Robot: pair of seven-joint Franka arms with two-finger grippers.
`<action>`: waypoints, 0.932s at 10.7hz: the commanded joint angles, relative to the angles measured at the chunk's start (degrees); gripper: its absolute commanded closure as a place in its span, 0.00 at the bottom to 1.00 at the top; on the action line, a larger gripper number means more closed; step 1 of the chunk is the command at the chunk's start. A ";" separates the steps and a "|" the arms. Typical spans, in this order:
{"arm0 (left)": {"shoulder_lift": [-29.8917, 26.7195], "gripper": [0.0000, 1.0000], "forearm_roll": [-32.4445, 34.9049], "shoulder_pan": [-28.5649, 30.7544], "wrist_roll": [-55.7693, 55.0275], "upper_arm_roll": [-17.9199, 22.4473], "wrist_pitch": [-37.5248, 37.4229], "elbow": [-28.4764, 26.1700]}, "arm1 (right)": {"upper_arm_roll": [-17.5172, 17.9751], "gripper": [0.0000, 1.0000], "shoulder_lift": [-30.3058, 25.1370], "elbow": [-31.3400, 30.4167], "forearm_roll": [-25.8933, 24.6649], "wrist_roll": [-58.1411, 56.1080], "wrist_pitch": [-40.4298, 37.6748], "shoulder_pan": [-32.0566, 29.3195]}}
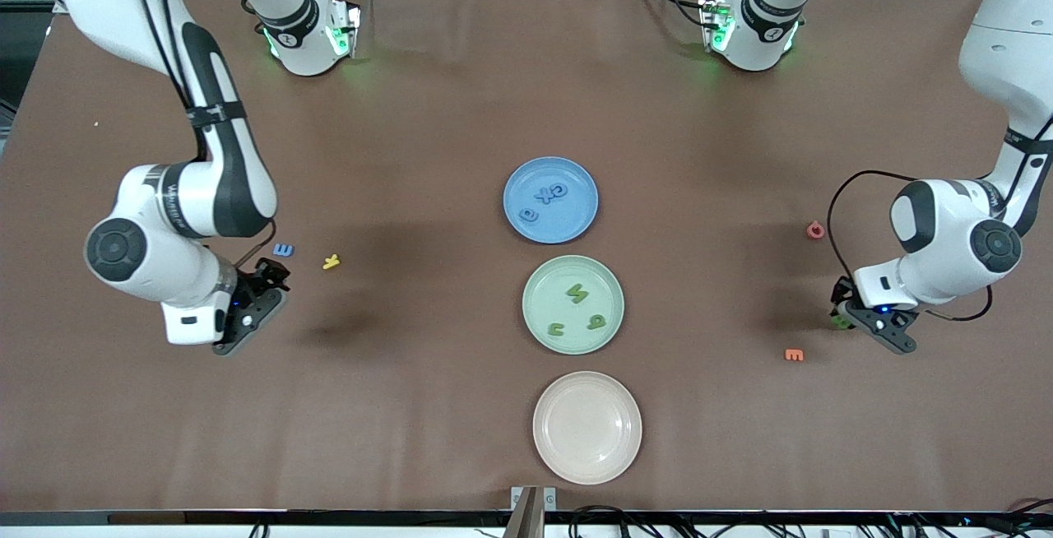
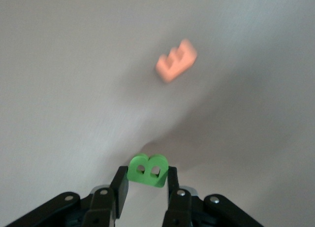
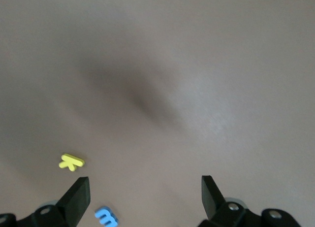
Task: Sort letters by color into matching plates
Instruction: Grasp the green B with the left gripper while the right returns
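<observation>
Pickup step: left end effector (image 2: 145,180) grips green letter B (image 2: 147,170); next carry to green plate (image 1: 539,320). Right end effector (image 3: 145,195) open, moving nr blue letter (image 3: 106,217).

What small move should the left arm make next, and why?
Probably lift and carry toward the pale mint green plate. The left gripper has its fingers pressed on the small green foam letter B, and three green letters already lie in that plate.

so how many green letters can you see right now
4. Three lie in the green plate: an S-shaped letter, a second letter and a third letter. The fourth, a green B, sits between the left gripper's fingers. None seems hidden.
</observation>
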 commanded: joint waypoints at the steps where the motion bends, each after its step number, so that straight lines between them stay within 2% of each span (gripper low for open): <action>1: -1.04 1.00 0.75 -7.88 -13.12 -0.86 -11.50 7.50 | -1.57 0.00 -2.00 -1.66 1.50 1.34 -0.04 -1.67; 4: -0.96 1.00 0.75 -19.03 -30.07 -0.86 -20.40 14.89 | -2.72 0.00 -1.83 -1.66 1.68 8.97 0.05 -3.17; 10: 2.99 1.00 0.75 -40.04 -67.87 -0.07 -21.13 18.68 | -2.90 0.00 -1.21 -2.36 1.51 57.09 0.66 -3.78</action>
